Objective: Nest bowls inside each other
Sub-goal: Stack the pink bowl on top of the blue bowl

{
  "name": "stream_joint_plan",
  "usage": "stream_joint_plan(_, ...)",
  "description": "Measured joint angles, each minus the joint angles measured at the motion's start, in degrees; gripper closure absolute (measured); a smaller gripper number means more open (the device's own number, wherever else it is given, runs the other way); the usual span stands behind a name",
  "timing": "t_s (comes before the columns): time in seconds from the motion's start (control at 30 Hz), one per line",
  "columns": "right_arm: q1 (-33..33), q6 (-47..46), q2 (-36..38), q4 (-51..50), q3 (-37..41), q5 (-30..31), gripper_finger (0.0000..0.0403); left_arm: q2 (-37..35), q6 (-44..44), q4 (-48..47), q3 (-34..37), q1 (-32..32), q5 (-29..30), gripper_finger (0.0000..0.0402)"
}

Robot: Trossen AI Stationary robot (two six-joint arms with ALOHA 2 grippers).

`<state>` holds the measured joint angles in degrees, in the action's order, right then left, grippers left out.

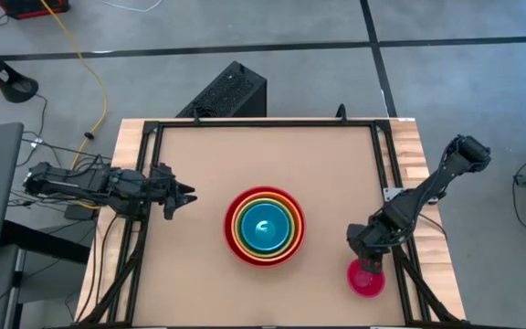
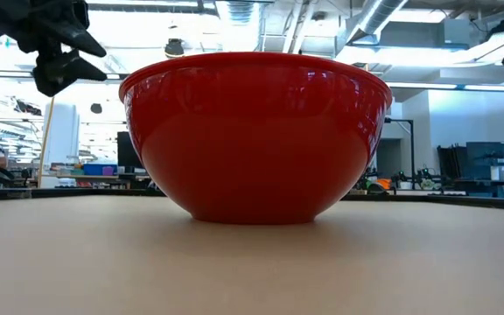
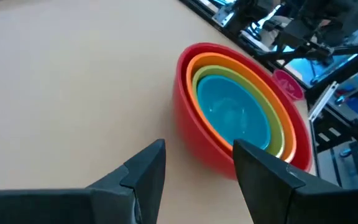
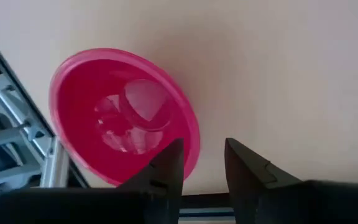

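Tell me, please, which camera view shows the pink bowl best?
The right wrist view: the pink bowl fills much of its left half, rim and inside clear. The high view shows it partly under the right arm, the left wrist view only a sliver, the low view nothing.

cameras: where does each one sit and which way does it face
High view: overhead, looking straight down on the tan wooden table; both arms show, left gripper waiting at the left, right gripper over the small glossy magenta pink plastic bowl.
Low view: table height, facing the large glossy red plastic bowl; the left gripper shows upper left.
Left wrist view: past its open fingers at the nested bowls.
Right wrist view: down past its parted fingers at the pink bowl.
Shared: high and left wrist views both show the light blue bowl innermost.
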<state>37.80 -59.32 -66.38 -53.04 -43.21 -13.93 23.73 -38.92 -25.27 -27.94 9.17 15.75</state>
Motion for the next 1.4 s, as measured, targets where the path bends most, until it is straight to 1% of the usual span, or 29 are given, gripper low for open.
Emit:
stream_joint_plan(0.1,0.1,1.5,0.0,1.3,1.1,0.3,0.0281,0.0,0.6,-0.3,0.0,0.0,0.6,0.0226)
stream_joint_plan(0.3,0.1,4.2,0.0,9.3,5.8,0.3,0.0281,0.0,2.8,-1.4,0.0,0.0,7.4,0.0226)
stream_joint_plan(0.37,0.1,4.8,0.0,11.6,7.3,0.3,0.0281,0.0,2.7,-1.3,0.0,0.0,8.6,0.0226)
stream_joint_plan(0.53,0.0,6.8,0.0,13.3,9.3,0.3,0.0281,0.0,2.6,-3.9,0.0,0.0,8.9,0.0226)
stream_joint_plan(0.6,0.1,7.3,0.0,15.5,9.7,0.3,0.0285,0.0,0.0,-5.0,0.0,0.0,9.0,0.0226)
stream_joint_plan(0.67,0.1,7.4,0.0,18.1,10.3,0.3,0.0292,0.0,0.1,-4.4,0.3,0.1,9.0,0.0226)
stream_joint_plan(0.77,0.1,8.7,0.0,23.3,11.2,-0.3,0.0314,-0.4,7.4,-1.4,1.6,0.7,9.3,0.0226)
stream_joint_plan(0.83,0.0,8.5,0.0,25.2,11.2,-0.6,0.0339,-0.6,12.6,1.0,2.7,1.0,11.1,0.0226)
stream_joint_plan(0.93,-0.2,3.7,0.0,26.3,11.1,-0.3,0.0384,-0.6,18.9,3.9,4.5,1.1,14.2,0.0226)
stream_joint_plan(0.97,-0.5,1.8,0.0,26.5,11.1,-0.2,0.0391,-0.7,20.8,5.4,5.4,1.1,14.5,0.0226)
stream_joint_plan(1.07,-1.3,-3.3,0.0,26.4,9.6,0.0,0.0392,-1.8,25.5,8.9,8.4,1.1,12.5,0.0226)
stream_joint_plan(1.2,-3.2,-6.9,0.0,26.5,5.2,0.0,0.0399,-5.4,29.1,14.6,13.3,1.1,6.1,0.0226)
stream_joint_plan(1.3,-5.1,-9.0,0.0,26.1,0.1,0.6,0.04,-9.5,30.3,21.9,17.8,1.1,1.9,0.0226)
stream_joint_plan(1.4,-7.5,-11.0,-0.3,24.9,-5.2,2.5,0.0401,-13.4,29.4,26.5,22.0,1.1,0.6,0.0226)
